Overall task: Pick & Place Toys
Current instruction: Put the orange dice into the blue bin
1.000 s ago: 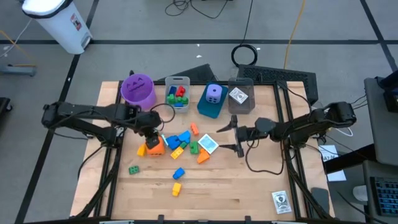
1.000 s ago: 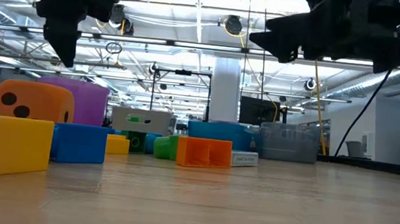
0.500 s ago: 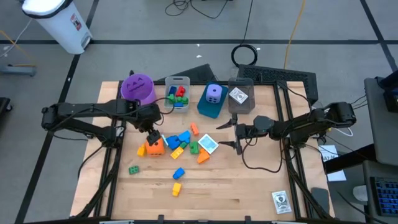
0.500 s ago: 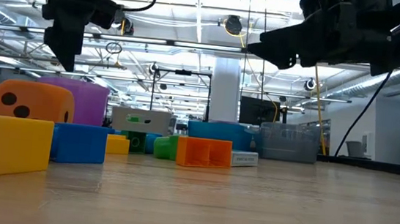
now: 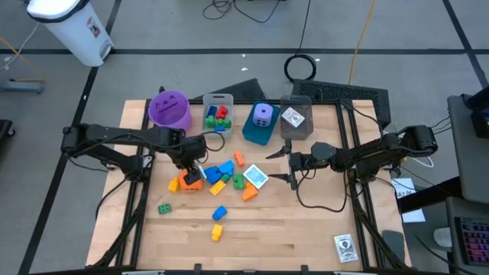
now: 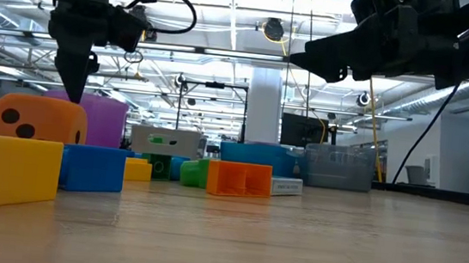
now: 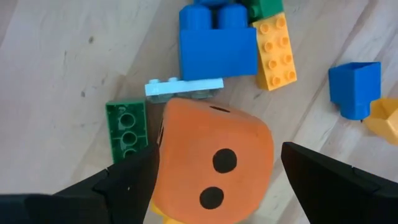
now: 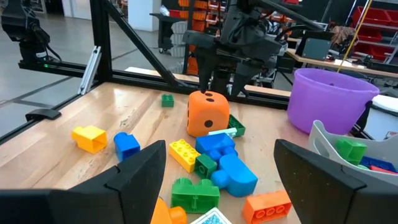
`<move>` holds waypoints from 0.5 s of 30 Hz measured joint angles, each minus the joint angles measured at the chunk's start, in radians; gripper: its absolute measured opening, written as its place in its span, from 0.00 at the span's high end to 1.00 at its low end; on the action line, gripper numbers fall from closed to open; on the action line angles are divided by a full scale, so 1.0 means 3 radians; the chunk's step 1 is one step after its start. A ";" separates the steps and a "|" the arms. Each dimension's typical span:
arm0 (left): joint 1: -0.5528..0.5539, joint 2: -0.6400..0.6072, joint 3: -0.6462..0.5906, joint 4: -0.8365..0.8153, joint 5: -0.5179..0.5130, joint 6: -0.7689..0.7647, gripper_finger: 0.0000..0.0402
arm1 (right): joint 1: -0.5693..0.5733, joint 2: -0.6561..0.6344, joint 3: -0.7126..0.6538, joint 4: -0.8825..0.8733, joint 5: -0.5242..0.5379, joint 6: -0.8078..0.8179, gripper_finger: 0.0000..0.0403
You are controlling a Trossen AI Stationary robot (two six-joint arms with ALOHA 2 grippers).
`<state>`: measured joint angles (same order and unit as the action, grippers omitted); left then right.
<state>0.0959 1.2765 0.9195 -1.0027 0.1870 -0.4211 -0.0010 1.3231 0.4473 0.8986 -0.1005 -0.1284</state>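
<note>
— High view: what does the left claw cover?
— It hangs right over the orange die, fingers spread wide and gripping nothing, and its body masks most of the die's top; only the orange edges show around it. From the left wrist view the die sits between the two fingers, apart from both, one face with two black dots turned toward the camera, its lower edge cut off by the frame.

— And beside it?
— A green brick lies just at the left finger's side, its long axis running across that finger, partly hidden by it. A pale blue flat piece lies crosswise just beyond the die, touching it; a big blue brick and a yellow brick lie past that, the yellow one's long axis pointing away from the claw.

— The right claw?
— Released, fingers apart, held above the table, well clear of the pile, with a flat white printed box nearest its tips.

— Anything unclear?
— In the low view the die stands under the left claw's tips; contact cannot be judged there.
</note>
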 joint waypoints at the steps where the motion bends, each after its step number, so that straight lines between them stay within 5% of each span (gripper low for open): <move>1: 0.0000 -0.0001 0.0000 -0.0002 0.0000 -0.0024 0.14 | 0.0000 0.0000 0.0000 0.0000 0.0000 0.0000 0.29; 15: -0.0027 -0.0029 0.0000 -0.0386 -0.0009 0.0338 0.14 | 0.0000 0.0000 0.0000 0.0002 0.0002 0.0033 0.29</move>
<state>0.0880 1.2677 0.9195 -1.1184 0.1843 -0.3197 -0.0010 1.3231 0.4473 0.8993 -0.0999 -0.1183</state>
